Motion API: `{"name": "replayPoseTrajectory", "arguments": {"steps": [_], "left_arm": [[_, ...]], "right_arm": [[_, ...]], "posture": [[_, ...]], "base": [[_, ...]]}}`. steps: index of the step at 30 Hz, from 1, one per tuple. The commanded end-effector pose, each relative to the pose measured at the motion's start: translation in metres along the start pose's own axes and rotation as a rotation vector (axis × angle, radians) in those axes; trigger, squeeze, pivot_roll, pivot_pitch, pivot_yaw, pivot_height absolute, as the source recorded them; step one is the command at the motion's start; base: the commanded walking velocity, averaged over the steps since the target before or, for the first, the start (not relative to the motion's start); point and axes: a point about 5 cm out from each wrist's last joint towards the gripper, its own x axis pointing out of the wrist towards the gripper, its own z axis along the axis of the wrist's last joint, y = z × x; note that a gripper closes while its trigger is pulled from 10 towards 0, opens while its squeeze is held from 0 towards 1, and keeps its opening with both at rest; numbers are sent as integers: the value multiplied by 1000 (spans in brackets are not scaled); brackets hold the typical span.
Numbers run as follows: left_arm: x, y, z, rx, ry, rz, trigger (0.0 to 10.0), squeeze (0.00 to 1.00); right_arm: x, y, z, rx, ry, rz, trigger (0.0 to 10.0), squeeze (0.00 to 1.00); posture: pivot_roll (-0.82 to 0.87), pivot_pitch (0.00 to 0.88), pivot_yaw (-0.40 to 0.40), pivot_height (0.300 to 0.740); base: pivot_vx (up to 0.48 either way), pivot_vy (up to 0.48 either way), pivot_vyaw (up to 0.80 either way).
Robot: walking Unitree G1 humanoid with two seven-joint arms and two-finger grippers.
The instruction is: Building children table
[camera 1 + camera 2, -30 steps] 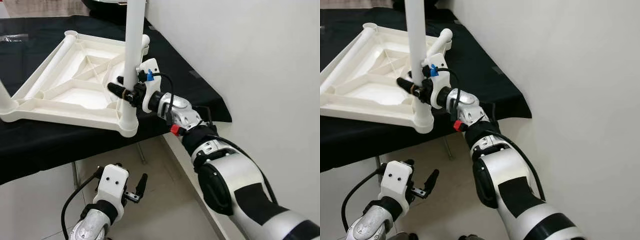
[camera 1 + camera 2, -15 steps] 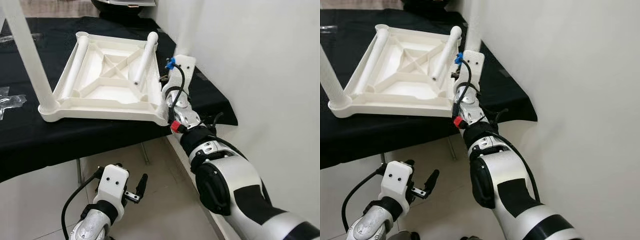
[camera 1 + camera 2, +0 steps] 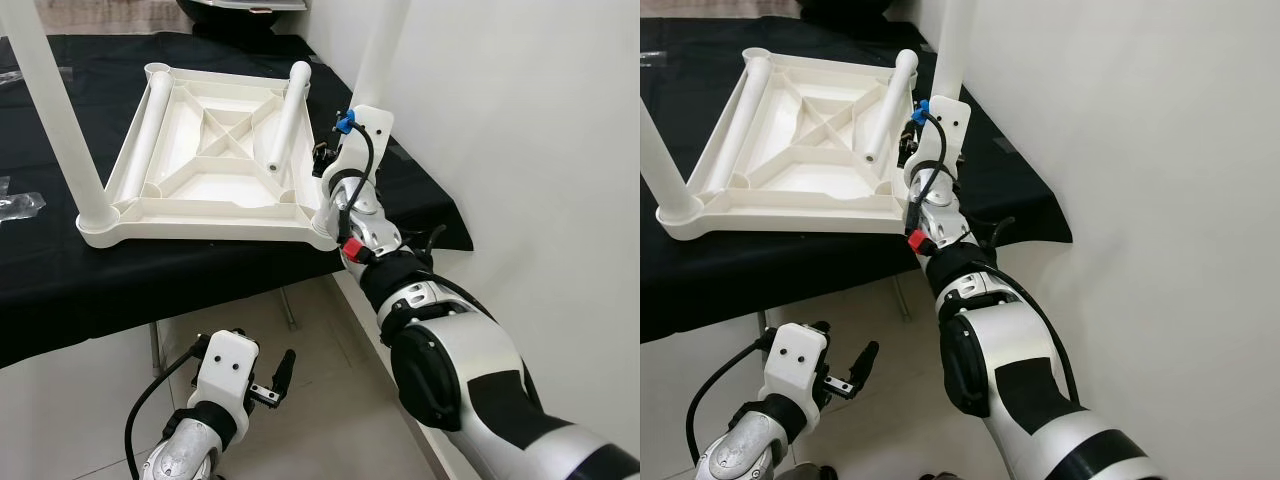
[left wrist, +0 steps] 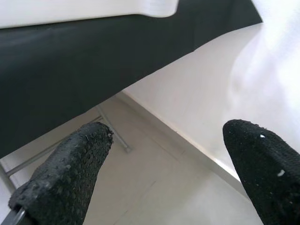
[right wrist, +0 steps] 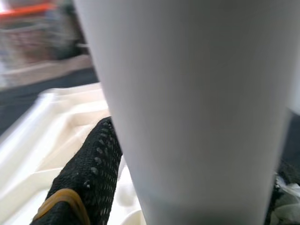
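Hanging low beside the black-draped counter (image 3: 60, 290), over pale floor tiles (image 3: 330, 400): left claw (image 3: 268, 385), idle, fingers (image 4: 70, 173) spread wide apart with nothing between them.

Reaching up and forward from the lower right: silver right arm (image 3: 450, 350), wrist bent at the near right corner of the upturned white tabletop (image 3: 215, 180). Clamped there around an upright white leg (image 3: 952, 45) at that corner: right claw (image 3: 325, 165), one black finger (image 5: 86, 173) pressed against the tube, as seen close up from the wrist. Leg rising out of the top of the head views, just beside the white wall (image 3: 520, 120).

Lying upside down on the counter, ribs and cross-bracing facing up: tabletop, near edge close to the counter's front. Standing at its near left corner: second leg (image 3: 65, 120), upright. Lying inside the frame: two more legs, one (image 3: 285, 115) slanting toward the far right corner, another (image 3: 150, 115) along the left side.

Resting farther left on the black cloth: small clear plastic bag (image 3: 20, 205). Sitting at the back edge: dark rounded object (image 3: 250, 8), too cropped to identify.
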Motion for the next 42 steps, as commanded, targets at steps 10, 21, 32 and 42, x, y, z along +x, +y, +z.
{"name": "replayPoseTrajectory", "arguments": {"steps": [10,21,32,42], "left_arm": [[1,-5,-3,-20,0,-13,10000,0],[1,-7,-2,-22,-2,-10,10000,0],[1,-7,-1,-29,-4,-8,10000,0],[2,-6,0,-24,-1,-13,10000,0]], "right_arm": [[-11,3,5,-94,98,798,10000,0],[-23,42,-3,-137,175,1104,10000,0],[-7,36,-9,-114,114,615,0,0],[-1,-33,-10,-171,112,-279,0,0]], "posture": [[128,76,-166,740],[143,82,-182,740],[136,90,-184,740],[124,103,-173,740]], "base": [[0,0,0],[0,0,0],[0,0,0],[0,0,0]]}}
